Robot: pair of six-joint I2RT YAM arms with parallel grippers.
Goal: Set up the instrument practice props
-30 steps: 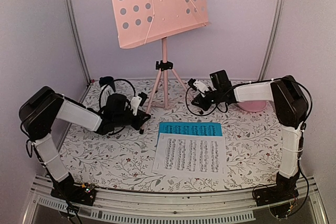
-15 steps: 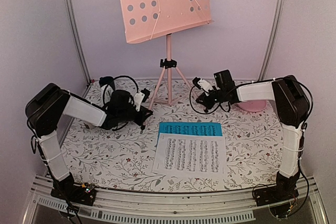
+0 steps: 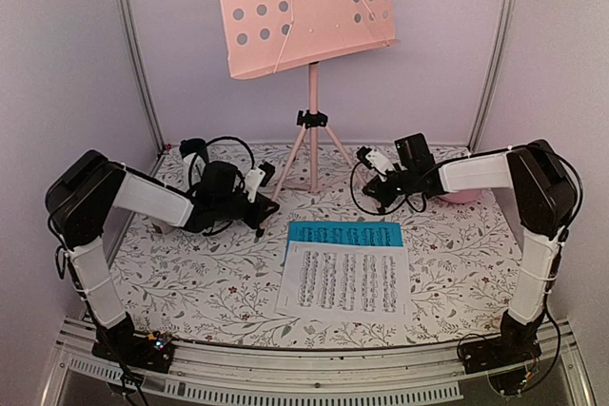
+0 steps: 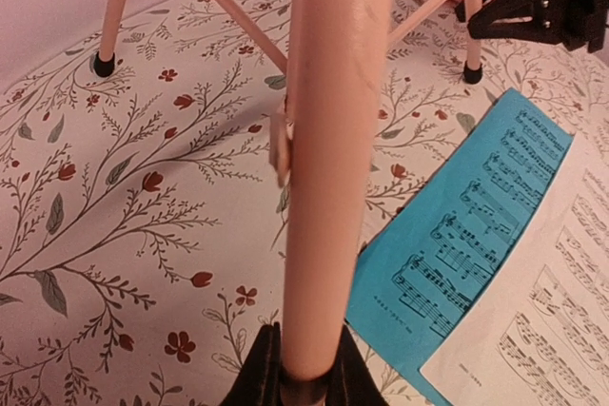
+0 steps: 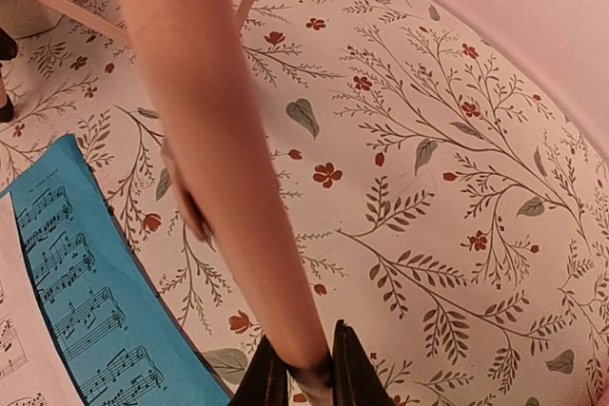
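- Left gripper (image 4: 306,368) is clenched on a leg of the pink tripod music stand (image 3: 312,92), at its 8 o'clock.
- The stand is at the floral bench's (image 3: 190,282) 12 o'clock. The bright blue printed music sheet (image 3: 328,233) and the white one (image 3: 347,282) overlap at its 6 o'clock.
- Right gripper (image 5: 300,373) is clenched on another leg, at 4 o'clock.

1 music stand (image 3: 304,11), pink, tripod-legged. 2 sheets of printed music on the counter (image 3: 190,273) in front of the stand: 1 white sheet (image 3: 347,280), 1 bright blue sheet (image 3: 343,234). 1 pink plate (image 3: 463,196), right of the stand.
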